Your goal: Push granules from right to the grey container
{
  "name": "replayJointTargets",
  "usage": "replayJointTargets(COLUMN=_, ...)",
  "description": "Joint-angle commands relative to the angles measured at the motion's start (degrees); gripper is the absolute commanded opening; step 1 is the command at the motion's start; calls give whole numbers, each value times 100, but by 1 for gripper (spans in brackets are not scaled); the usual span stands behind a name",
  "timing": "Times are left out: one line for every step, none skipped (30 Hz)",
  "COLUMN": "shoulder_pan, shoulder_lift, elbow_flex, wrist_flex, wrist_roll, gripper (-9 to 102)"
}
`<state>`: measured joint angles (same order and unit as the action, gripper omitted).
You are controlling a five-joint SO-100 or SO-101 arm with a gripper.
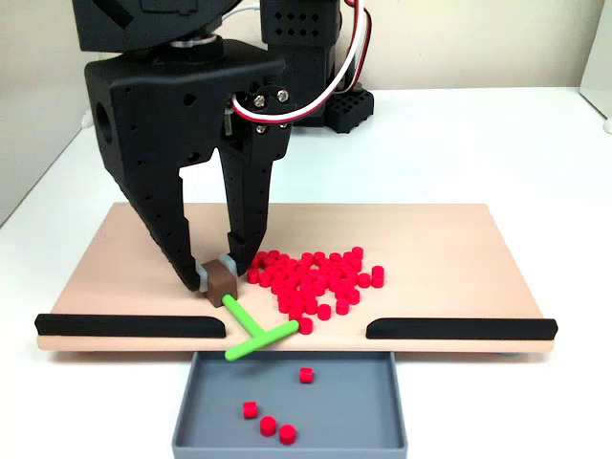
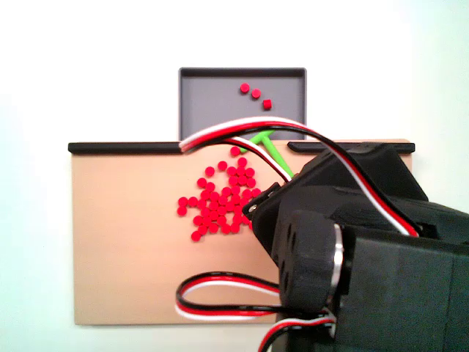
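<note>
— Nearest sits the tray (image 1: 215, 432), butted against the board's (image 1: 459, 258) front edge at the gap between the black strips (image 1: 129, 325); four granules lie in it.

— And the main heap of granules (image 1: 316, 280)?

— It lies mid-board, just behind that gap.

— What of the gripper (image 1: 222, 273)?

— Its jaws pinch a brown block carrying the green stick (image 1: 253, 330), whose crossbar overhangs the gap, touching one granule.

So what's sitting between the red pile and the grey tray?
In a fixed view, the green T-stick's crossbar lies between the granules and the grey container.
</note>
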<state>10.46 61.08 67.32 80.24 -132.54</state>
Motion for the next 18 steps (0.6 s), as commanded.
replayJointTargets(shoulder_pan=-18, shoulder_lift=387, elbow_flex=-97, wrist_flex=-35, wrist_roll=-18, gripper=0)
replayJointTargets(shoulder_pan=-9, shoulder_lift=431, elbow_flex=-97, wrist_flex=-26, wrist_roll=-26, gripper=0)
replayJointTargets(shoulder_pan=0, shoulder_lift=483, elbow_flex=-97, wrist_flex=0, wrist_roll=-35, gripper=0)
replayJointTargets(shoulder_pan=9, shoulder_lift=545, elbow_flex=-97, wrist_flex=26, wrist_roll=-44, gripper=0)
replayJointTargets(shoulder_pan=18, shoulder_lift=606, elbow_flex=-97, wrist_flex=35, wrist_roll=-9, gripper=0)
replayJointTargets(shoulder_pan=26, shoulder_lift=677, elbow_flex=-97, wrist_flex=35, wrist_roll=9, gripper=0)
replayJointTargets(shoulder_pan=35, shoulder_lift=738, elbow_flex=-97, wrist_flex=35, wrist_roll=26, gripper=0)
replayJointTargets(shoulder_pan=44, shoulder_lift=817, elbow_flex=-97, wrist_flex=35, wrist_roll=53, gripper=0)
replayJointTargets(shoulder_pan=53, shoulder_lift=914, elbow_flex=-79, wrist_flex=35, wrist_roll=105, gripper=0)
replayJointTargets(shoulder_pan=53, shoulder_lift=1028, elbow_flex=-62, wrist_flex=44, wrist_roll=158, gripper=0)
replayJointTargets(shoulder_pan=53, shoulder_lift=1151, elbow_flex=-18, wrist_flex=44, wrist_roll=211, gripper=0)
replayJointTargets(shoulder_pan=53, shoulder_lift=1257, elbow_flex=-9, wrist_flex=79, wrist_roll=334, gripper=0)
replayJointTargets(shoulder_pan=53, shoulder_lift=1345, elbow_flex=0, wrist_flex=176, wrist_roll=448, gripper=0)
replayJointTargets(shoulder_pan=53, shoulder_lift=1433, elbow_flex=9, wrist_flex=290, wrist_roll=606, gripper=0)
replayJointTargets(shoulder_pan=53, shoulder_lift=1529, elbow_flex=18, wrist_flex=439, wrist_roll=800, gripper=0)
replayJointTargets(shoulder_pan=44, shoulder_lift=1679, elbow_flex=114, wrist_flex=501, wrist_roll=1055, gripper=0)
replayJointTargets(shoulder_pan=35, shoulder_lift=1881, elbow_flex=325, wrist_flex=501, wrist_roll=1318, gripper=0)
replayJointTargets(shoulder_pan=9, shoulder_lift=2109, elbow_flex=545, wrist_flex=501, wrist_roll=1591, gripper=0)
